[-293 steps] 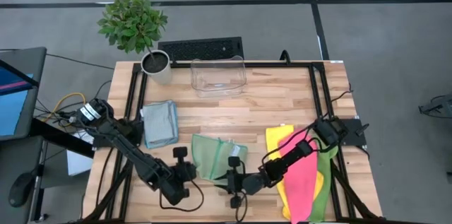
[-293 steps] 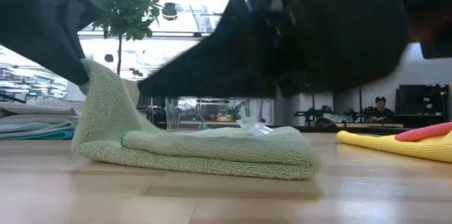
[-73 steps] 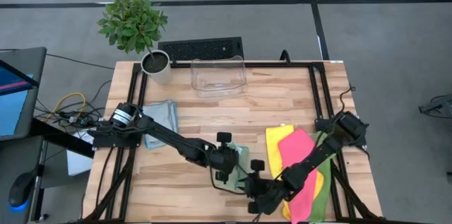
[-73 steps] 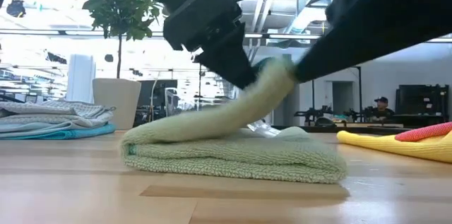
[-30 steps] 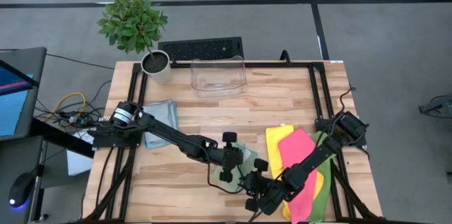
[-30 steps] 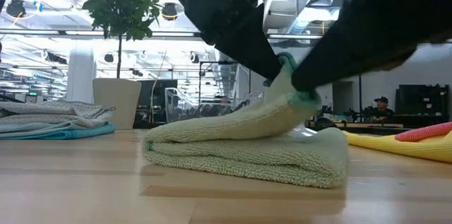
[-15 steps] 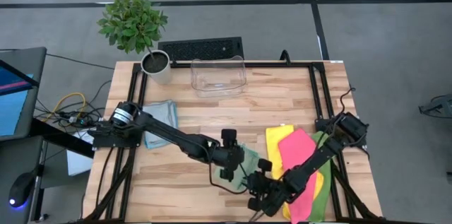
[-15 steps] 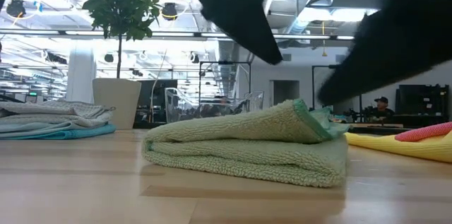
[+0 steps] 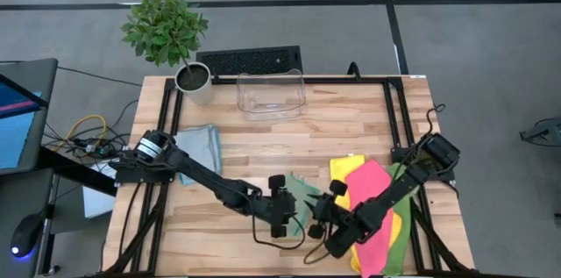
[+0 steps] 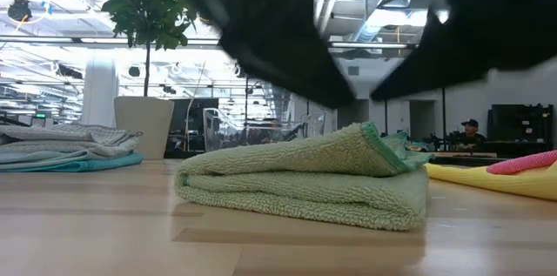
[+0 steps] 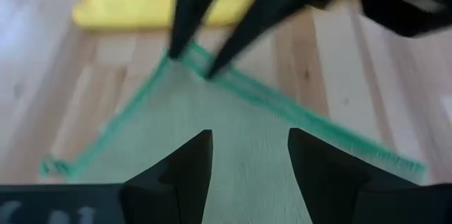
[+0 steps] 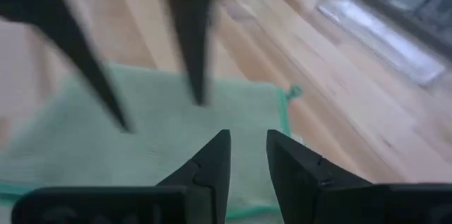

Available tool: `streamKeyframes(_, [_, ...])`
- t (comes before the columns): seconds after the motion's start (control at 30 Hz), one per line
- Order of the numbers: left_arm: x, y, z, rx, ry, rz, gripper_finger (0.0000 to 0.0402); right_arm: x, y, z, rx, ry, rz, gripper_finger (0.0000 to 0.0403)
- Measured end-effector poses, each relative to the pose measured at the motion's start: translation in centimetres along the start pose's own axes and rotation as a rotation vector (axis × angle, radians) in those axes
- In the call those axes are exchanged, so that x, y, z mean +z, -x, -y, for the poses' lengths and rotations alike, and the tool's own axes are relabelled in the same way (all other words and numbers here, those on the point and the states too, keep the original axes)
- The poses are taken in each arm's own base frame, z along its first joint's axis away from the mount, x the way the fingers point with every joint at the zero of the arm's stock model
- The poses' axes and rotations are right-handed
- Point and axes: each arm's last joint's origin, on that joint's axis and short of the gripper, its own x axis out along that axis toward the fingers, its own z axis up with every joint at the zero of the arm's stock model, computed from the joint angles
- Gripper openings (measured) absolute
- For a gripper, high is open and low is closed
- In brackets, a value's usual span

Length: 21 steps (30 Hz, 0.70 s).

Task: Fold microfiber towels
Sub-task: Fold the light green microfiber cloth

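A pale green microfiber towel (image 9: 301,192) (image 10: 305,180) lies folded in several layers on the table, near its front edge and at the middle. My left gripper (image 9: 296,208) (image 11: 247,146) hovers open just above it, coming in from the left. My right gripper (image 9: 313,213) (image 12: 247,146) stands opposite, coming from the right, also open. Its fingertips (image 11: 174,53) are over the towel's green-hemmed corner (image 11: 189,60). In the low view both grippers hang clear above the towel.
A stack of folded grey and blue towels (image 9: 199,148) (image 10: 65,150) lies at the left. Loose yellow, pink and lime towels (image 9: 372,208) (image 10: 496,176) are piled at the right. A clear plastic bin (image 9: 271,94) and a potted plant (image 9: 188,72) stand at the far edge.
My left gripper has opened and let go of the towel's lifted upper fold, which has sunk flat onto the layers below. It has then drawn back toward the table's near edge. My right gripper has come off the same corner and turned; both now hang clear above the towel.
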Motion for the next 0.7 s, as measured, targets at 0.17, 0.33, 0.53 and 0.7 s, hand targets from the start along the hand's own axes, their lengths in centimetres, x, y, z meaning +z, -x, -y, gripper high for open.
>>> streamKeyframes(0.17, [-2.3,-0.1,0.6,-0.021,0.079,0.041,0.0172,-3.7,-1.5,1.8,0.014,-0.142,-0.017,0.0118])
streamKeyframes(0.33, [-3.7,0.2,1.4,-0.007,0.093,0.043,0.0163,-6.2,-1.9,3.1,0.07,-0.25,-0.035,0.0118])
streamKeyframes(0.53, [-4.6,0.3,1.1,0.061,0.092,0.045,0.015,-6.0,-1.6,3.2,0.079,-0.233,-0.031,0.0118])
streamKeyframes(0.7, [-3.2,1.5,0.9,0.069,0.082,0.09,0.0137,-2.3,0.6,1.9,0.13,-0.235,0.078,0.0118])
